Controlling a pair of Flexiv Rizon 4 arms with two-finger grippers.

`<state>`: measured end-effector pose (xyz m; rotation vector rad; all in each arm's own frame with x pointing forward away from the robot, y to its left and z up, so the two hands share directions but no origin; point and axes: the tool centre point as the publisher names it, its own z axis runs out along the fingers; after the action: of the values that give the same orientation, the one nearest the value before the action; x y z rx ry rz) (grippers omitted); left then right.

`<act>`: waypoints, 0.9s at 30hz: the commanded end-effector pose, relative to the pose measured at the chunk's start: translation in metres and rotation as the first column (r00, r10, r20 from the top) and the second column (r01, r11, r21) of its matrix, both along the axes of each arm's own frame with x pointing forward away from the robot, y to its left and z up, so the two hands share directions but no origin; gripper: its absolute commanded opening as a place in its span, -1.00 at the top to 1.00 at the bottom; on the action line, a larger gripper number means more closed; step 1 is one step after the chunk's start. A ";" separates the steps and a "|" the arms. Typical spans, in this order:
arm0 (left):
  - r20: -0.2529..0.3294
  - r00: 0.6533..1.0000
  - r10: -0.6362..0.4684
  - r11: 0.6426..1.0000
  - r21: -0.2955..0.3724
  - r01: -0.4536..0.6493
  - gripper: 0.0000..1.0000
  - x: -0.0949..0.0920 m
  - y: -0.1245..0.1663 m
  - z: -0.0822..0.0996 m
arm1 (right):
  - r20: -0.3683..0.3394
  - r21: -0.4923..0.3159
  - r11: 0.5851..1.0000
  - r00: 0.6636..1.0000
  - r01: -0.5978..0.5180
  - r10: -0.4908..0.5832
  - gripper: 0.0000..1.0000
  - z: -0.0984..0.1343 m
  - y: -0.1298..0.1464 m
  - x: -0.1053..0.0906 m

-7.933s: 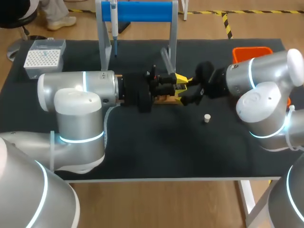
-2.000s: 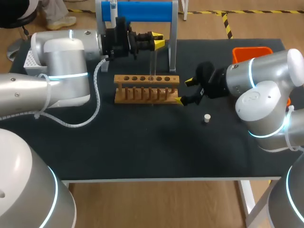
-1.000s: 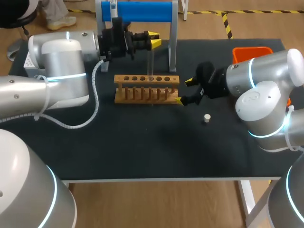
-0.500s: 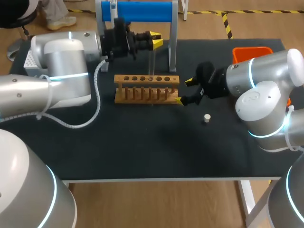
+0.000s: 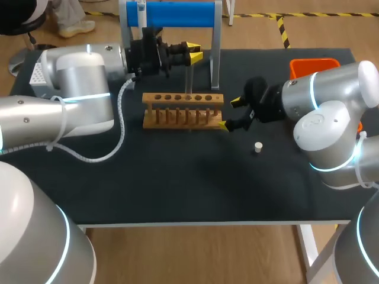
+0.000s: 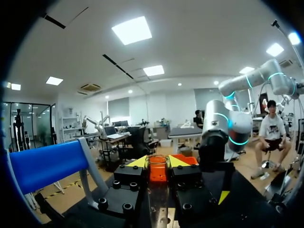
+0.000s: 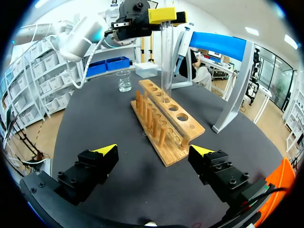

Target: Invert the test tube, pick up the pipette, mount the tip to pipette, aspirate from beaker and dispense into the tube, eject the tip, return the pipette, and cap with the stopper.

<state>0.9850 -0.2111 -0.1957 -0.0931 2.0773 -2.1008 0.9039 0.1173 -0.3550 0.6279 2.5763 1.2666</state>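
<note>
My left gripper (image 5: pixel 194 51) is shut on a clear test tube (image 5: pixel 189 77), held upright over the wooden rack (image 5: pixel 183 110). In the left wrist view the tube (image 6: pixel 157 190) runs between the yellow tips of the left gripper (image 6: pixel 157 162), open mouth uppermost. From the right wrist view the tube (image 7: pixel 166 57) hangs from the left gripper (image 7: pixel 161 15), its lower end at a hole in the rack (image 7: pixel 167 122). My right gripper (image 5: pixel 230 113) is open at the rack's right end, nothing between its fingers (image 7: pixel 105 153). The pipette (image 5: pixel 142 29) hangs on the blue stand (image 5: pixel 177 13). A white stopper (image 5: pixel 258 146) lies on the mat.
A glass beaker (image 7: pixel 124 80) stands beyond the rack's far end, hidden behind my left arm in the head view. A white tip box (image 5: pixel 37 72) sits at the back left and an orange bin (image 5: pixel 314 64) at the back right. A black mat (image 5: pixel 195 183) covers the table.
The left gripper with the tube has shifted toward the back of the table, over the rack. The right arm has not moved.
</note>
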 end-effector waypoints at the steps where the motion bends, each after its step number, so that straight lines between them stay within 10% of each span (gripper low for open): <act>1: -0.002 1.000 0.002 1.000 0.000 -0.002 1.00 0.000 0.000 -0.002 | 0.000 0.002 1.000 1.000 -0.002 0.002 -1.00 0.000 -0.001 0.000; 27: -0.010 1.000 -0.003 1.000 0.022 0.003 1.00 -0.004 0.000 -0.021 | 0.000 0.002 1.000 1.000 -0.002 0.002 -1.00 0.000 -0.001 0.000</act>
<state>0.9796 -0.2098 -0.2139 -0.0979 2.1059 -2.0797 0.9039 0.1173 -0.3550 0.6279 2.5763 1.2665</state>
